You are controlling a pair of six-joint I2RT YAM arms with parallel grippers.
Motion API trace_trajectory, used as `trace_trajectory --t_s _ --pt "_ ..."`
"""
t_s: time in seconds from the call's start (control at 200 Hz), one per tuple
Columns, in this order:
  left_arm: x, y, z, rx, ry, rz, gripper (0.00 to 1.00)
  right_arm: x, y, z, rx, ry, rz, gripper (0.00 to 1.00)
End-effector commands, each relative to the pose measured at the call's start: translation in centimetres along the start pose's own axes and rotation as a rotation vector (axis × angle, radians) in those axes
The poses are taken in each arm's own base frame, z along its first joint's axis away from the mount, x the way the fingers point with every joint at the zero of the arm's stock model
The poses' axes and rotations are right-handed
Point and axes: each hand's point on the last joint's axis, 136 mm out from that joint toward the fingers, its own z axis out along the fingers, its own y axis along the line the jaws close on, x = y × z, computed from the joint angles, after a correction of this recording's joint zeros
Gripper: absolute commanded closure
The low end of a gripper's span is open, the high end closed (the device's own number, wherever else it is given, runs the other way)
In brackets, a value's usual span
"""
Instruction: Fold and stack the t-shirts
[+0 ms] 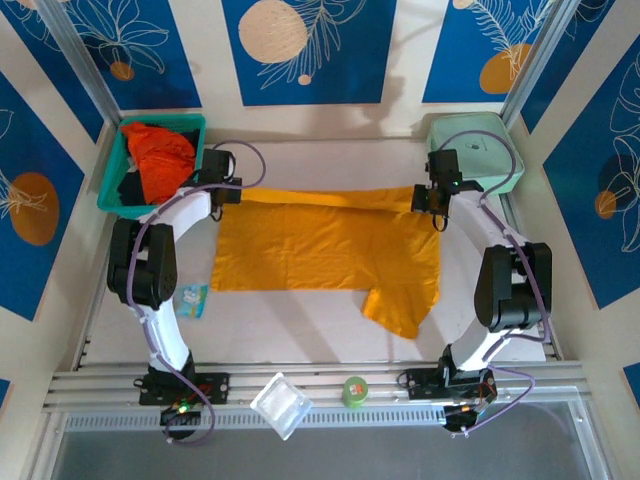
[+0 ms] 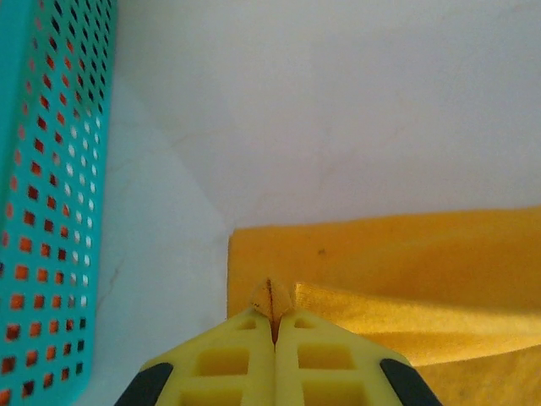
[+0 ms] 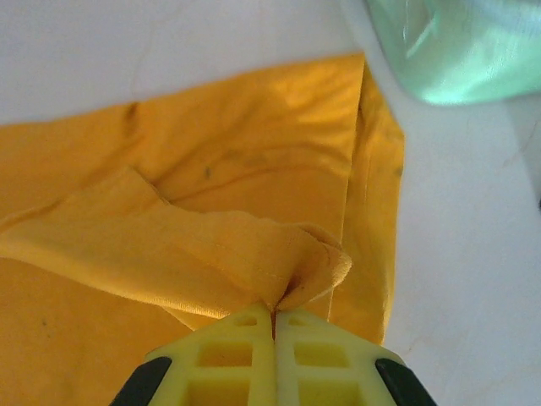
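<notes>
A mustard-yellow t-shirt point(image 1: 330, 250) lies spread over the middle of the white table, one sleeve sticking out toward the front right. At its far left corner my left gripper point(image 1: 222, 193) is shut on a pinch of the yellow cloth point(image 2: 270, 298). My right gripper point(image 1: 432, 198) is shut on the bunched far right edge of the same yellow shirt point(image 3: 254, 245), lifted slightly off the layer beneath. A red-orange t-shirt point(image 1: 160, 155) lies crumpled in the teal basket point(image 1: 115, 200) at the back left.
A mint-green box point(image 1: 478, 150) stands at the back right, close to my right gripper. The teal basket's perforated wall point(image 2: 51, 194) is just left of my left gripper. Near the front edge lie a small blue packet point(image 1: 192, 299), a clear plastic container point(image 1: 280, 404) and a green tape roll point(image 1: 355, 391).
</notes>
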Motion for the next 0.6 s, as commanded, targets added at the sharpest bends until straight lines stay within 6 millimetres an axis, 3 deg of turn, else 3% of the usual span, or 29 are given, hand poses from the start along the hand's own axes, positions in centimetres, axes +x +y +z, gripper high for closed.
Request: trace_trajectory --t_s 0.0,0.09,0.16,0.31,0.4,0.5,0.595 --pt "0.6 0.8 -0.6 -0.019 0.014 -0.019 1.0 0.6 0.1 -0.9 -0.01 -0.019 0.067 1.0" --pt "1.9 0.6 -0.1 -0.011 0.052 -0.021 1.0 2.5 0.2 -0.2 -0.022 0.036 0.095 1.0" --pt "2.7 0.5 0.1 -0.008 0.076 -0.024 0.79 4.2 0.7 0.5 -0.046 0.098 0.121 1.0" --pt "3.6 0.8 -0.1 -0.027 0.082 -0.038 0.54 8.4 1.6 2.1 -0.072 0.257 0.161 1.0" --pt "3.6 1.2 -0.7 -0.041 0.074 -0.039 0.47 10.6 2.2 2.6 -0.088 0.332 0.165 0.8" --pt "3.3 1.6 -1.5 -0.055 0.063 -0.038 0.43 12.4 2.2 2.7 -0.078 0.389 0.167 0.7" --pt "2.8 2.0 -2.6 -0.07 0.047 -0.036 0.41 12.7 1.8 2.2 -0.055 0.402 0.155 0.59"
